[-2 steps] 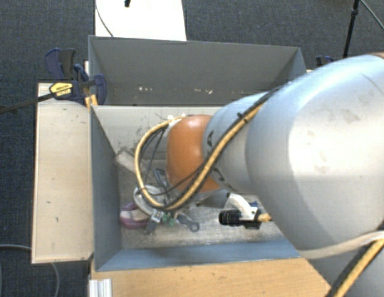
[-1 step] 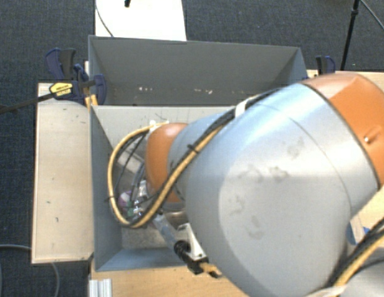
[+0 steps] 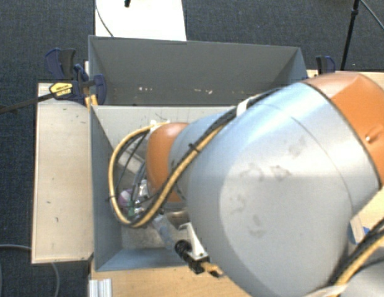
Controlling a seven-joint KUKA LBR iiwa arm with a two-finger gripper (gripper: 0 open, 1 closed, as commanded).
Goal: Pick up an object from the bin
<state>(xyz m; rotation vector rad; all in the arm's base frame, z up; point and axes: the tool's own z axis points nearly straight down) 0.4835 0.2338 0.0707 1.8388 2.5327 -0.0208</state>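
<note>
Your claw (image 3: 135,202) is down inside the bin (image 3: 100,184), in its left part and nearer the near wall than the far one, low over the floor. You see little of it. A few pale metal parts show through the loop of yellow cable (image 3: 116,166) that curves round the wrist, and the orange cover (image 3: 161,159) sits just to the right of them. You cannot tell how far open the claw is, nor whether it has hold of anything, because the cable and the wrist hide its tip.

Just left of those metal parts, inside the cable loop, you can see a small pale purple thing (image 3: 124,197). It lies near the bin's left wall, low in the loop. It is close against the claw, but you cannot tell whether the two touch. It is too small for you to make out its shape or kind.

The arm (image 3: 285,197) comes in from the right. Its big grey body lies over the middle and right of the bin, with a black plug (image 3: 184,251) on its lower edge by the near wall. A strip of grey floor shows in the near left corner, below the cable loop.
</note>
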